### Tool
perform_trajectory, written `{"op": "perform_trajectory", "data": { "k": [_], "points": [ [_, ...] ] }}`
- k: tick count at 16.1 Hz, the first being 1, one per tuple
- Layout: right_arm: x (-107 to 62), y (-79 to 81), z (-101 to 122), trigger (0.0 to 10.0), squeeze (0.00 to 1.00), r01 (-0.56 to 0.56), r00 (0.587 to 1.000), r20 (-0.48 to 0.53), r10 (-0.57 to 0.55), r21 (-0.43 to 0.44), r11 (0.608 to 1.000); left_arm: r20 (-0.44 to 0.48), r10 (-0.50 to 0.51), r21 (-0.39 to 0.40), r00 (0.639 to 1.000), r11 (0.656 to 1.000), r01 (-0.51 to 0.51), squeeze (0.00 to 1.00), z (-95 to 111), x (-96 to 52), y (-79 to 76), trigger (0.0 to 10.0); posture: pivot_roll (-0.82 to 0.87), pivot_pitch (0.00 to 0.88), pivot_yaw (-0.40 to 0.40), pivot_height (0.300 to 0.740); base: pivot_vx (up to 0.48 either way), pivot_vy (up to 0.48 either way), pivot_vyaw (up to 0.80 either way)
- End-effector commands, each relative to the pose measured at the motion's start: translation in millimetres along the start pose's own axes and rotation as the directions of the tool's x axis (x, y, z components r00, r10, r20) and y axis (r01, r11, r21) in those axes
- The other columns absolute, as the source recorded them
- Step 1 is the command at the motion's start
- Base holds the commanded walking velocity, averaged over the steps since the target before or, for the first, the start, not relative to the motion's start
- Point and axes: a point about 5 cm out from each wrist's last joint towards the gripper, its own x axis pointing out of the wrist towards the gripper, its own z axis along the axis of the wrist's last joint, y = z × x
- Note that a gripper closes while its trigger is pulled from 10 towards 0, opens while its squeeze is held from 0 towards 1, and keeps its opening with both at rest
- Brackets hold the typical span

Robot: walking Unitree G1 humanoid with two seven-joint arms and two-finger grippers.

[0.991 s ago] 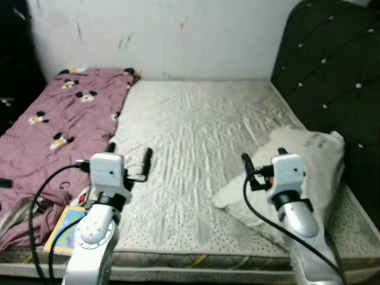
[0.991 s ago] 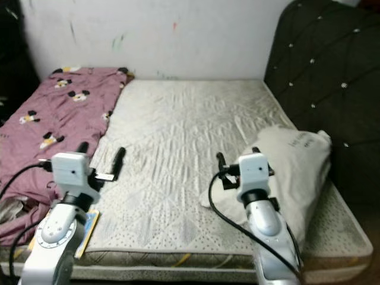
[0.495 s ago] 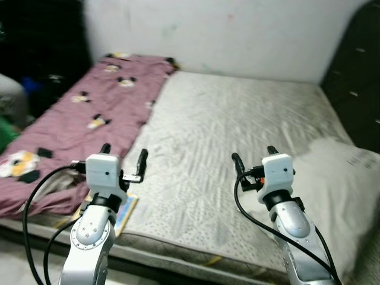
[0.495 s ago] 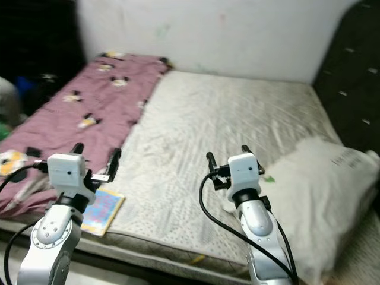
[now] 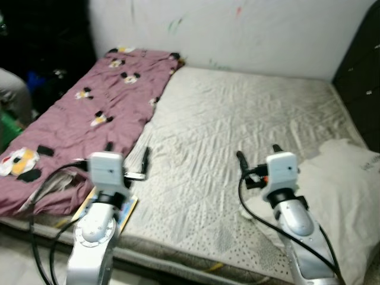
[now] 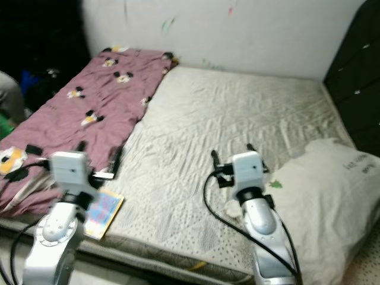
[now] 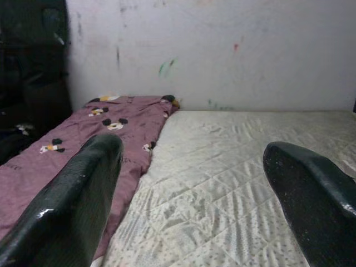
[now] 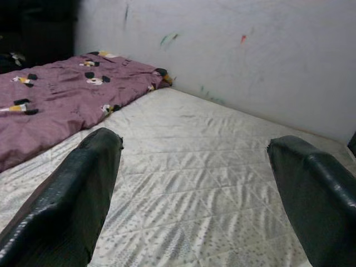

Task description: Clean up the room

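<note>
A bare grey-white mattress [image 5: 237, 119] lies before me. A crumpled pink blanket [image 5: 83, 119] with cartoon mouse prints covers its left side. A white pillow [image 5: 341, 184] lies at the right front, beside my right arm. A colourful book [image 6: 105, 205] rests on the mattress's front left edge, partly behind my left arm. My left gripper [image 5: 127, 153] hovers open above that edge with nothing held. My right gripper [image 5: 258, 153] hovers open over the mattress's front middle, just left of the pillow. In both wrist views the fingers [image 7: 72, 206] [image 8: 78, 194] stand wide apart over the bed.
A dark tufted headboard [image 5: 359, 71] rises along the right. A white wall [image 5: 237, 29] with paint marks closes the far side. Black mouse ears are printed on the blanket's near part. Dark clutter and a green thing [image 5: 6, 127] stand left of the bed.
The camera has swung left, bringing more of the blanket, the book and the bed's left side into view. Both arms keep their raised pose with fingers open.
</note>
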Motion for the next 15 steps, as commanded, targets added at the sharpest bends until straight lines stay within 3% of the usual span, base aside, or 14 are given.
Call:
{"op": "perform_trajectory", "data": {
  "k": [1,4,8,15],
  "points": [
    [1.2,4.2,2.6,10.0,0.0,-0.01,1.0,0.014,0.01,0.017,1.0,-0.024,0.025,0.018,0.999,1.0,-0.024,0.0,-3.7,-1.5,6.3,10.0,-0.01,0.0,0.015,0.74,0.0,0.0,0.0],
    [2.4,3.7,1.2,10.0,0.0,-0.006,1.0,0.0,0.006,0.037,0.999,-0.029,0.02,0.015,0.999,1.0,-0.02,0.0,-4.1,-0.7,4.8,10.0,-0.01,0.0,0.014,0.74,0.0,-0.085,0.0],
    [3.3,3.6,1.2,10.0,0.0,-0.004,1.0,0.003,0.004,0.037,0.999,-0.027,0.017,0.012,0.999,1.0,-0.017,0.0,-4.2,-0.1,3.9,10.0,-0.01,0.0,0.014,0.74,0.0,-0.266,-0.63],
    [4.6,3.7,0.5,10.0,0.0,-0.005,1.0,0.004,0.005,0.028,1.0,-0.027,0.014,0.014,1.0,1.0,-0.014,0.0,-4.4,1.2,3.6,10.0,-0.01,0.0,0.014,0.74,0.0,-0.266,0.0]
  ]
}}
